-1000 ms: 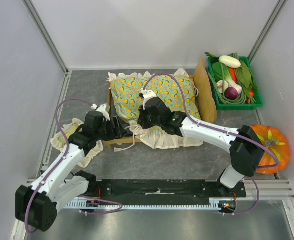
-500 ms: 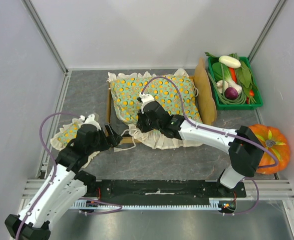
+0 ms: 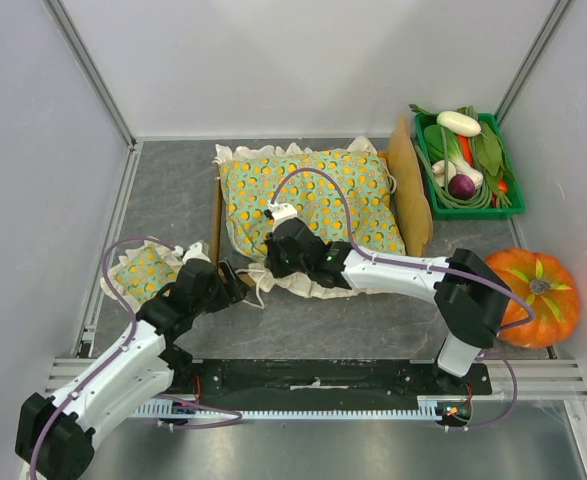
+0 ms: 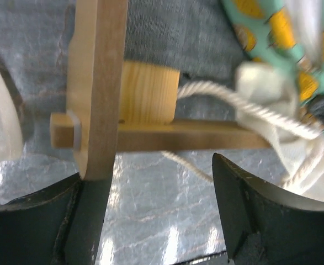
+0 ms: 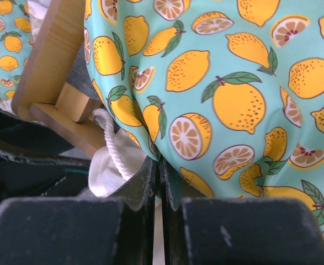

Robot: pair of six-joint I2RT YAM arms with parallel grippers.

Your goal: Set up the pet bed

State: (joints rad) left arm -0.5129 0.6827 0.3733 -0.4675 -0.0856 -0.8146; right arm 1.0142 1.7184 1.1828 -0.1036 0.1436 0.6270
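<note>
A small frilled lemon-print pillow lies near the grey bench's left edge. The left pincer, spread wide, faces the near-left corner of the light-wood pet bed, which sits mid-bench. Only the wrist views show its square corner block, unseen from above. The right pincer pinches the green lemon-print cushion filling the frame. A green crate of vegetables and a ribbed orange pumpkin line the right edge.

left gripper withdrawn, right gripper lowered toward the near side
</note>
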